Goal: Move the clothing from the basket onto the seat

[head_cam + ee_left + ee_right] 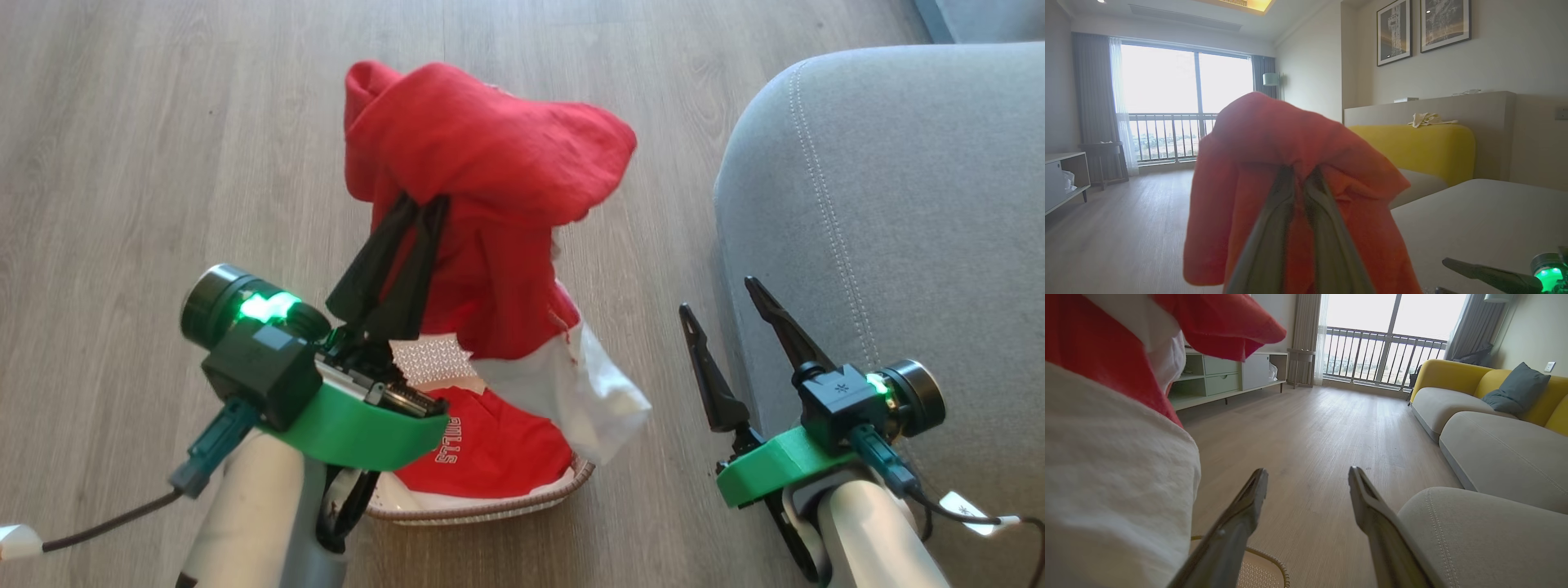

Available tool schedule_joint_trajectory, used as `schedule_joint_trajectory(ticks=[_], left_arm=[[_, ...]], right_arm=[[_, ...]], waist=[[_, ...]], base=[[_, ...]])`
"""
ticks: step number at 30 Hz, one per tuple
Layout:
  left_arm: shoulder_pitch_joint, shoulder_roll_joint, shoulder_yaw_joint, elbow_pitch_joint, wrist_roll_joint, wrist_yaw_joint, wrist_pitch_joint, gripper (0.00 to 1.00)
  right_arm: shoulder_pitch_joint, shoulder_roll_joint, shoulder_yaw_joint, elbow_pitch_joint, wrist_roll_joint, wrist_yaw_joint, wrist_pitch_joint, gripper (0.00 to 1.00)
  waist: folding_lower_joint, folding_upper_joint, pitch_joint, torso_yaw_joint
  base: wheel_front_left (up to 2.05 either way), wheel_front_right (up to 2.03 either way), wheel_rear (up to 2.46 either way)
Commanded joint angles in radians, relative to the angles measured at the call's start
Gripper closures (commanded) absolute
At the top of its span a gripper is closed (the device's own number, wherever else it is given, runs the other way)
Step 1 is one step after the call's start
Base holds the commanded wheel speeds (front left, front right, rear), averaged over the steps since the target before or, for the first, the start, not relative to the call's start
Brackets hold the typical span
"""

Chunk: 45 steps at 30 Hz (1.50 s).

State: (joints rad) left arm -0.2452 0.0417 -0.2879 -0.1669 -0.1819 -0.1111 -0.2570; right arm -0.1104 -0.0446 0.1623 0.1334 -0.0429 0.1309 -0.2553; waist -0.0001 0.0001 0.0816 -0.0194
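Pale wood floor (122, 122) ran under everything. At the left, the left claw (424, 204) was pressed together on a fold of the plain red garment (490, 139). The garment hung from it in a tall drape, long axis near upright, its white hem (604, 400) reaching down to the basket (498, 508) directly below. Inside the basket lay the jersey (490, 453), not yet lifted. Further right, the right claw (717, 296) stood spread and empty, just beside the seat (898, 204). The seat lay to the right of the hanging garment, across a strip of bare floor, so the carry would likely go rightward with the hem raised clear of the rim. The left claw's tips were buried in cloth. The left forearm (245, 506) and the drape covered most of the basket, and the jersey's lettering was only partly readable.
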Motion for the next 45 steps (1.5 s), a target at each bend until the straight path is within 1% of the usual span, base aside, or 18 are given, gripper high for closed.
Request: schedule_joint_trajectory(ticks=[1,5,10,12,18,23,29,33,37,39,45], left_arm=[[-0.038,0.009,0.034,-0.032,0.006,0.000,-0.005,1.00],[-0.038,0.009,0.033,-0.032,0.003,0.003,-0.005,1.00],[-0.039,0.009,0.035,-0.032,0.008,0.004,-0.005,1.00],[-0.040,0.009,0.039,-0.030,0.009,0.004,-0.005,1.00],[-0.043,0.009,0.052,-0.023,0.016,0.005,-0.005,1.00],[-0.044,0.009,0.050,-0.017,0.017,0.006,-0.005,1.00],[-0.050,0.009,0.006,-0.016,0.009,0.006,-0.005,1.00],[-0.059,0.009,-0.028,-0.014,0.001,0.011,-0.005,1.00],[-0.062,0.009,-0.071,-0.014,-0.007,0.012,-0.005,1.00],[-0.060,0.009,-0.108,-0.017,-0.013,0.012,-0.005,1.00],[-0.055,0.009,-0.172,-0.018,-0.013,0.009,-0.005,1.00]], right_arm=[[-0.013,-0.006,0.019,-0.036,0.000,0.000,-0.006,0.00],[-0.011,-0.006,0.023,-0.033,0.003,0.000,-0.006,0.00],[-0.019,-0.010,0.091,-0.070,0.038,0.000,-0.006,0.00],[-0.020,-0.028,0.131,-0.104,0.055,0.000,-0.006,0.00],[-0.032,-0.123,0.295,-0.208,0.122,0.000,-0.006,0.00],[-0.045,-0.167,0.375,-0.251,0.150,0.000,-0.006,0.00],[-0.074,-0.164,0.395,-0.232,0.144,0.000,-0.006,0.00],[-0.095,-0.145,0.375,-0.192,0.138,0.000,-0.006,0.00],[-0.125,-0.134,0.384,-0.146,0.125,0.000,-0.006,0.00],[-0.141,-0.116,0.382,-0.115,0.118,0.000,-0.006,0.00],[-0.160,-0.091,0.384,-0.087,0.115,0.000,-0.006,0.00]], waist=[[0.0001,-0.0001,0.001,-0.001],[0.0001,-0.0001,0.000,-0.005],[0.0001,-0.0001,0.002,-0.012],[0.0001,-0.0001,0.002,-0.014],[0.0001,-0.0001,0.006,-0.018],[0.0001,-0.0001,0.007,-0.014],[0.0001,-0.0001,0.018,0.002],[0.0001,-0.0001,0.024,0.015],[0.0001,-0.0001,0.024,0.028],[0.0001,-0.0001,0.024,0.036],[0.0001,-0.0001,0.031,0.050]], base=[[0.00,0.00,0.00],[0.00,0.00,0.00],[0.00,0.00,0.00],[0.00,0.00,0.00],[0.00,0.00,0.00],[0.00,0.00,0.00],[0.00,0.00,0.00],[0.00,0.00,0.00],[0.00,0.00,0.00],[0.00,0.00,0.00],[0.00,0.00,0.00]])
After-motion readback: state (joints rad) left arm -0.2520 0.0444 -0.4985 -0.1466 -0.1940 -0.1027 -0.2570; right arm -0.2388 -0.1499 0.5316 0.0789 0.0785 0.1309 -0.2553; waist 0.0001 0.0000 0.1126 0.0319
